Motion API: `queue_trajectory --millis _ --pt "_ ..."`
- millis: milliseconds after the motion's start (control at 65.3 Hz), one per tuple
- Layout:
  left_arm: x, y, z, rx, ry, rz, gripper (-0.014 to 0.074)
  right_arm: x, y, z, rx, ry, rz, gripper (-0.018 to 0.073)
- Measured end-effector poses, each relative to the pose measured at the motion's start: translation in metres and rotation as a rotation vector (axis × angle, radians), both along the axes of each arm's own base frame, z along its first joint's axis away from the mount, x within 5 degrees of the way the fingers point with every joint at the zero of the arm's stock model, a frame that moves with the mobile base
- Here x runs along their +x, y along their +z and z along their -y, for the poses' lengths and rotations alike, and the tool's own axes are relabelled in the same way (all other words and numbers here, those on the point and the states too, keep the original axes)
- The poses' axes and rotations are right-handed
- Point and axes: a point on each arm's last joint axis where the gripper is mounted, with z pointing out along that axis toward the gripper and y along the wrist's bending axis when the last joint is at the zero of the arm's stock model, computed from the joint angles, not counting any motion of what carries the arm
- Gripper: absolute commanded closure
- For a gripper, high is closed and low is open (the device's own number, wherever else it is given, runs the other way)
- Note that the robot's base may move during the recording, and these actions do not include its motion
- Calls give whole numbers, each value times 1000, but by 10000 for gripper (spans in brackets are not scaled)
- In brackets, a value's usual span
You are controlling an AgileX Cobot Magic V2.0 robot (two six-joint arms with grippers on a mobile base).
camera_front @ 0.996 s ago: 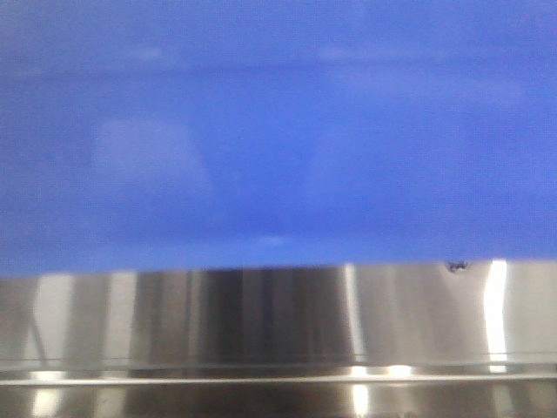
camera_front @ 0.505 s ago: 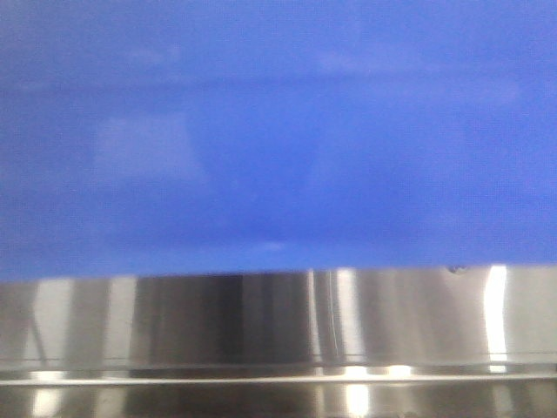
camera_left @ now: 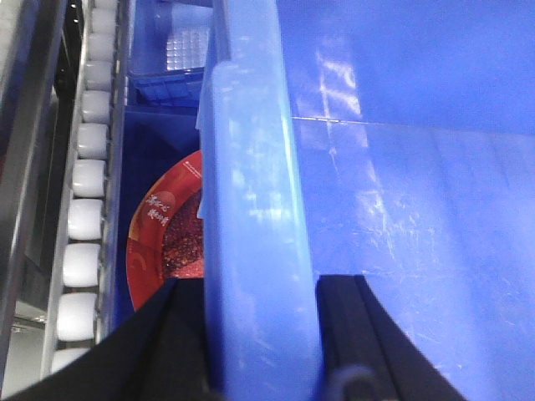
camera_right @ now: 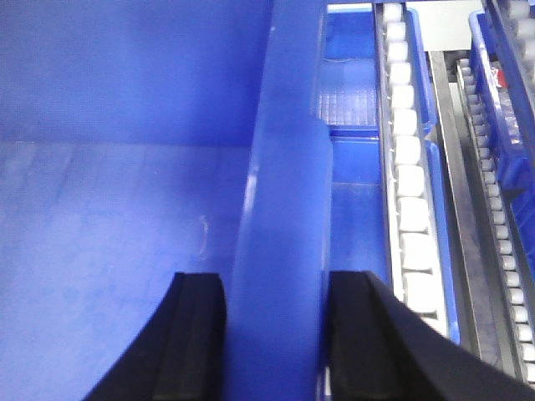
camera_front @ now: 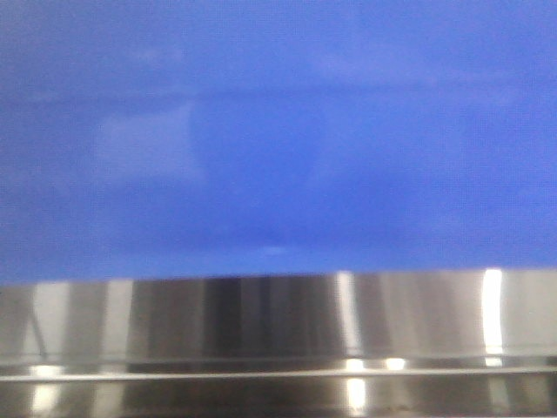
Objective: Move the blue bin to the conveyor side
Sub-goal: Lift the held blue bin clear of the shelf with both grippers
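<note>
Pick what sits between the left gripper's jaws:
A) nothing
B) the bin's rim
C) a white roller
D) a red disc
B: in the left wrist view the thick rim of the bin runs between the two black jaws of the left gripper, which close on both its sides; the red disc and the rollers lie apart, off to the side.

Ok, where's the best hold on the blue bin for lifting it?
The thick rolled rim of the blue bin, one side wall per gripper, coming from above. The rim stands proud of smooth walls, so fingers straddle it, inside and outside, as the left gripper and right gripper do now.
</note>
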Motion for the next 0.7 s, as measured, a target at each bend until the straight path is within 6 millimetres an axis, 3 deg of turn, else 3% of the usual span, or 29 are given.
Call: queue_trajectory --millis 705 --pt "-2 1 0 2 2 12 596 0 0 0 0 0 0 633"
